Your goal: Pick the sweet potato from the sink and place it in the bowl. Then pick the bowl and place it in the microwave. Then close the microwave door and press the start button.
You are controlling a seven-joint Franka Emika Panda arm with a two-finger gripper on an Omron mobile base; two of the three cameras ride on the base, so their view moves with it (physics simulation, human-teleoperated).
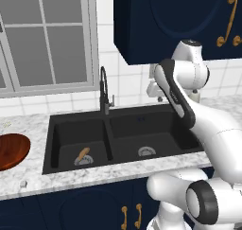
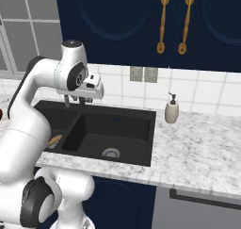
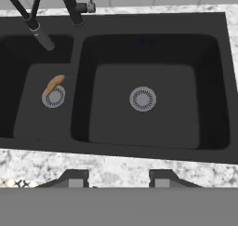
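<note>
One sweet potato (image 3: 54, 84) lies on the left drain of the sink (image 3: 153, 25); small, light, firm, apt to roll; pinch it across its middle; the fingers (image 3: 115, 177) stand apart, empty, above the bench edge.

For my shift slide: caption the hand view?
Gripper, nothing between its fingertips, above the sink; sweet potato lies by the left drain.

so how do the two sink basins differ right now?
Left basin holds the sweet potato, lying tilted across the rim of its drain; right basin has nothing on its drain. In the hand view the faucet head hangs over the left basin, not the right. Both are matte black with round silver drains.
</note>
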